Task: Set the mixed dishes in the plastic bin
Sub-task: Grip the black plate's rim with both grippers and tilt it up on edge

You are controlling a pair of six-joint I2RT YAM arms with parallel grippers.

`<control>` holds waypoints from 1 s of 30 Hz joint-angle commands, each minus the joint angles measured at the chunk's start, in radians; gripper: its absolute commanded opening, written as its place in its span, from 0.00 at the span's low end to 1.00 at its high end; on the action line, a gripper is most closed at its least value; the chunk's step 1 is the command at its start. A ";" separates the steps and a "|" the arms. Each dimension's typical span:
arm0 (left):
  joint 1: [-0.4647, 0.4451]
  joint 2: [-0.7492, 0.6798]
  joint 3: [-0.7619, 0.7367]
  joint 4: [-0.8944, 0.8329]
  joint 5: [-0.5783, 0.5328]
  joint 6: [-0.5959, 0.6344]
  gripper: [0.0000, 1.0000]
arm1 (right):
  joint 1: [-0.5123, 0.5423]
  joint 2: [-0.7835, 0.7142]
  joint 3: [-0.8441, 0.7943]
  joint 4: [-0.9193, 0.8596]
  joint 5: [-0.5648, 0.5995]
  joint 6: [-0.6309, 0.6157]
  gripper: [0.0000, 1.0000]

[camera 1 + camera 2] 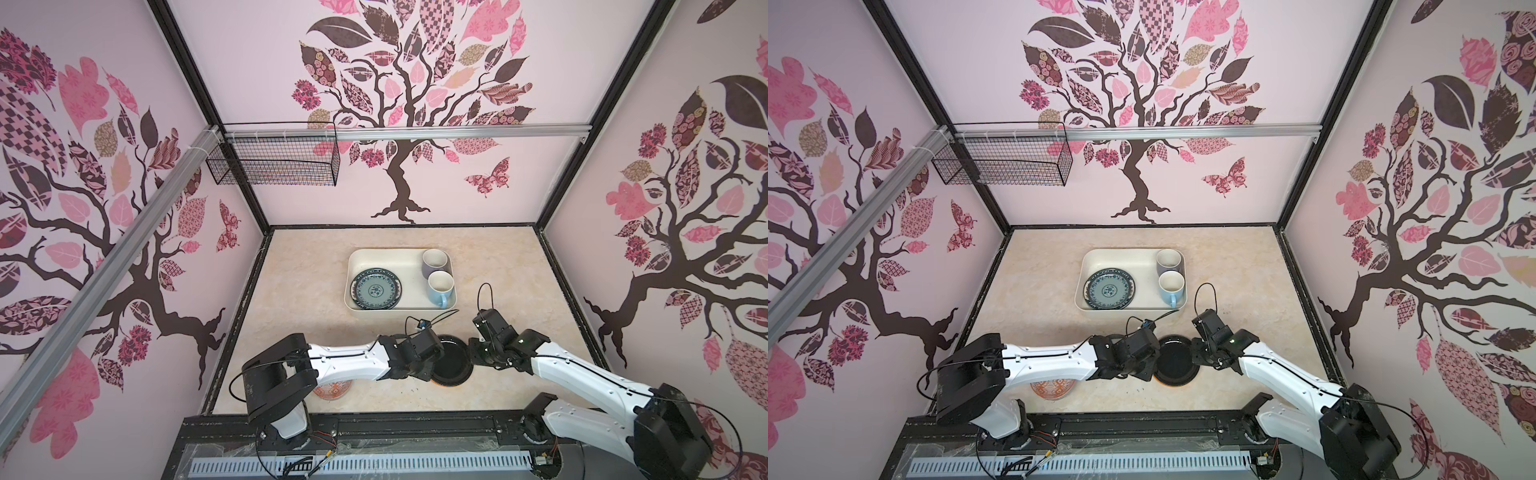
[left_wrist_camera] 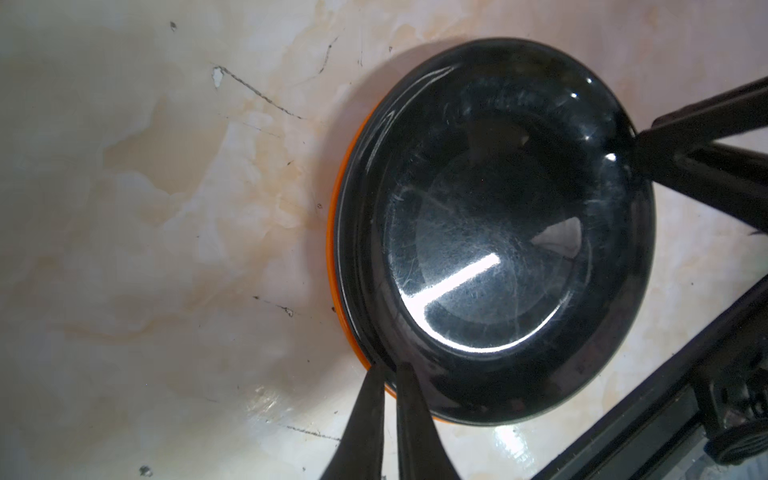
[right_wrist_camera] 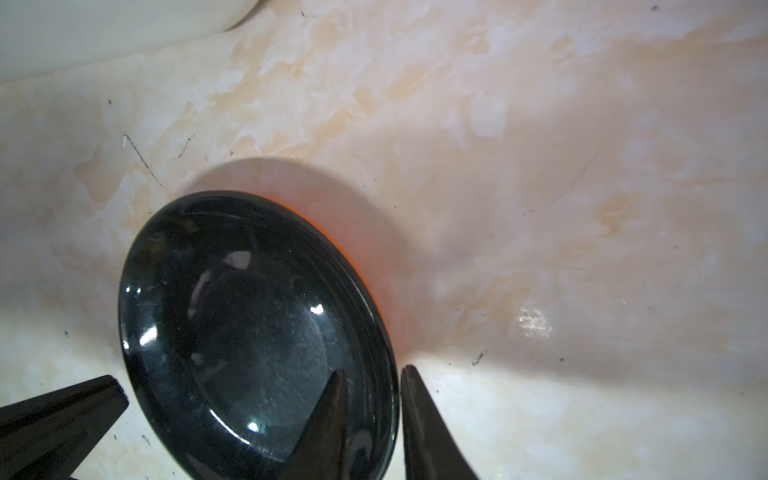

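The orange/black plate [image 1: 453, 361] [image 1: 1175, 359] is glossy black on top with an orange underside [image 2: 498, 232] [image 3: 249, 324]. It sits between the arms, in front of the plastic bin [image 1: 399, 252] [image 1: 1125, 252]. My left gripper [image 2: 390, 372] [image 1: 435, 369] is shut on one edge of the plate's rim. On the opposite edge, my right gripper [image 3: 372, 374] [image 1: 471, 359] straddles the rim, still partly open. The bin holds a teal patterned plate [image 1: 376, 289], a lavender mug [image 1: 435, 262] and a light-blue mug [image 1: 441, 289]. An orange-patterned bowl [image 1: 332, 390] lies partly hidden under the left arm.
A black wire mesh basket [image 1: 274, 160] hangs from the aluminium rail on the back wall. The black frame edge [image 1: 374, 424] runs along the table's front. Bare marbled tabletop [image 1: 299, 316] lies left of the bin. The bin's corner [image 3: 104, 29] shows in the right wrist view.
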 commanded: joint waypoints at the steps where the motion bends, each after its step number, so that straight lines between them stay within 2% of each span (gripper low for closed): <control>1: -0.002 0.015 0.045 0.004 -0.004 0.009 0.09 | 0.003 0.015 -0.007 0.003 -0.006 0.001 0.26; 30: 0.007 0.139 0.075 0.058 0.046 0.030 0.01 | 0.002 0.035 -0.017 0.025 -0.021 -0.004 0.23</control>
